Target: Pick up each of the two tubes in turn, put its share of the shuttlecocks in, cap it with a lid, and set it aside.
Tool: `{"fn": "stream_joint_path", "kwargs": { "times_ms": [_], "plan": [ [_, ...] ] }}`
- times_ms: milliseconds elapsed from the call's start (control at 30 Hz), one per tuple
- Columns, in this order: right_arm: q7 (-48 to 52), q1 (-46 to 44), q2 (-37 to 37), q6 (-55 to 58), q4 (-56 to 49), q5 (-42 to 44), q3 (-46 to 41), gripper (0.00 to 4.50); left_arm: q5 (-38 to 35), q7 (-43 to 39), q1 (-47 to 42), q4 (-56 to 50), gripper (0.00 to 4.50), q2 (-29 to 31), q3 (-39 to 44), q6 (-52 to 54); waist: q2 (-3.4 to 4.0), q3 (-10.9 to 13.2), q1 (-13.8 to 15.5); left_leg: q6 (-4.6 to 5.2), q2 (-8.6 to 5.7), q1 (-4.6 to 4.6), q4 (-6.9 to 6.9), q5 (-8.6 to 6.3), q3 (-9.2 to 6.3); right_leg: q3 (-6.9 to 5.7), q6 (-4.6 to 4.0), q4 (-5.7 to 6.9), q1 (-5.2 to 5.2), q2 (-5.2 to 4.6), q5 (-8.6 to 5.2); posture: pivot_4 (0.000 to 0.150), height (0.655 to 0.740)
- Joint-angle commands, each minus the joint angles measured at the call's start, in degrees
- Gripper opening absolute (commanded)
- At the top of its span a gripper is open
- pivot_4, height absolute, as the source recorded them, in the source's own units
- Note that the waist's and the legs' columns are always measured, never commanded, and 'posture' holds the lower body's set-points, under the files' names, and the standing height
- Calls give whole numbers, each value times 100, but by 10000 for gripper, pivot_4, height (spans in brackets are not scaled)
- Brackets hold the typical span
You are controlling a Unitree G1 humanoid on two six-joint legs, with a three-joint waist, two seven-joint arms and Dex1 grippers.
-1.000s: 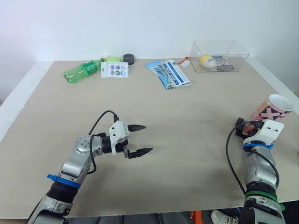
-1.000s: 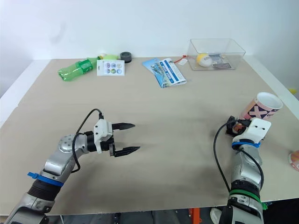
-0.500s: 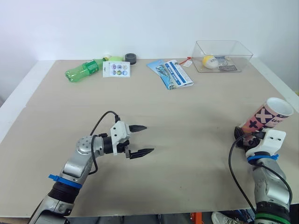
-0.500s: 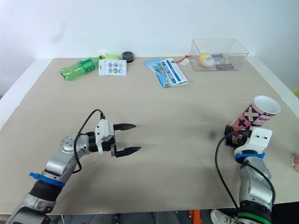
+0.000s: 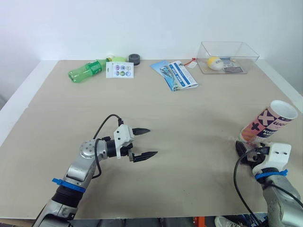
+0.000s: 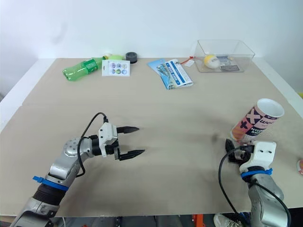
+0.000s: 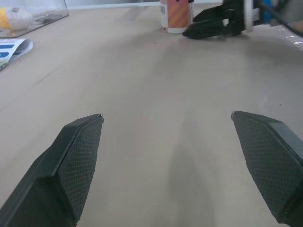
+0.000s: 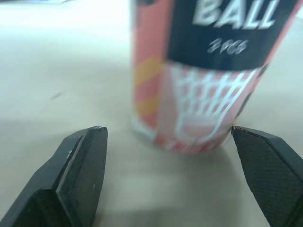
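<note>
**A:** where's the tube sitting right now?

**B:** tube [image 5: 267, 122] stands open end up at about 4 o'clock on the table [image 5: 199, 109], nothing clamped on it. The right gripper [image 6: 228, 152] is down low at its foot, fingers spread wide, with the tube's base just ahead of the gap

**A:** and the left arm?

**B:** forearm comes in from 7 o'clock, wrist bent so the left gripper [image 5: 152, 141] points toward 3 o'clock, low over the table, fingers apart and empty
</note>
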Motion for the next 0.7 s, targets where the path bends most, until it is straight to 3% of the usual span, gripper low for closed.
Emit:
{"fn": "stream_joint_path", "kwargs": {
  "times_ms": [33, 200, 333, 500, 700],
  "plan": [
    [251, 368, 67, 77, -335, 50, 179, 44937, 10, 31, -13, -50, 45000, 3, 47, -123, 0, 0, 1, 0, 1, 1, 0, 0, 0, 0, -1, 0, 0, 0, 1, 1500, 7400],
    [1186, 869, -23, -682, -789, -84, 817, 44937, 39, 170, -46, 21, 45000, -24, 115, -90, 0, 0, 0, -2, 3, 1, -1, -1, 0, -1, -3, 0, -2, 0, 0, 1500, 7400],
    [2492, 577, -318, -1820, -532, 1, 1322, 44937, 81, 443, -17, 67, 45000, -27, 215, -30, -8, 6, -52, -4, 13, 9, -1, -5, 5, -3, -9, 0, -3, 6, 0, 1500, 7400],
    [3707, -640, -662, -2024, 306, 207, 1835, 44937, 161, 585, 234, 61, 45000, 169, 312, -32, -12, 16, -52, -7, 7, 13, 10, -2, 13, 2, -5, 0, 1, 0, 16, 1500, 7400],
    [4874, -2378, -816, -2294, 2097, 116, 2279, 44937, 296, 684, 381, 124, 45000, 488, 501, -140, -20, 30, -10, -7, 3, 0, 8, -1, 8, -1, -3, 0, -5, -1, 16, 1500, 7400]
  ]
}}
